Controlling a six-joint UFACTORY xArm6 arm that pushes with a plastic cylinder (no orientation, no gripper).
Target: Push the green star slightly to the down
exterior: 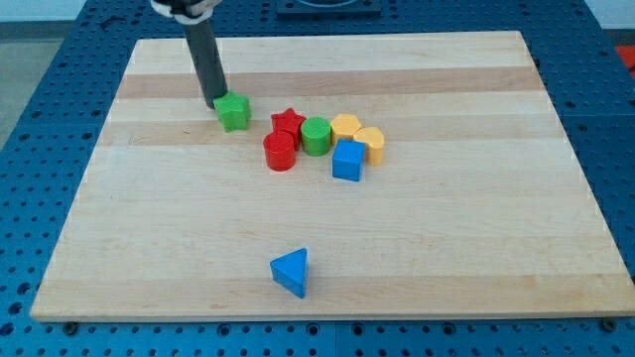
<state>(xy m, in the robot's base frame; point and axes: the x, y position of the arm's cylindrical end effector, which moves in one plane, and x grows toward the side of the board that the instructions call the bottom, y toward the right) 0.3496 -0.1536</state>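
Resting against the upper-left side of the green star (pixel 234 112), my tip (pixel 214 103) stands at the end of a straight dark rod that comes down from the view's top. Contact looks made, or so near that no gap can be seen. The arm carries no pincer, so there is nothing on it to be open, closed or gripping.

The green star sits on the wooden desk (pixel 446 238) in its upper-left part, nearer the top edge than the bottom edge and well in from the left edge.

To the star's right, apart from it, a cluster of blocks lies near the middle of the upper half. The red star (pixel 288 123) is closest, with a red cylinder (pixel 280 153) touching it just below. A green cylinder (pixel 316 136) stands beside the red star on its right. Two yellow blocks (pixel 357 136) follow to the right, shapes unclear, touching each other. A blue cube (pixel 348 160) sits just below them.

A blue triangle (pixel 291 272) lies alone near the bottom edge, well apart from the rest.

No brand, label or writing can be read anywhere in the view.
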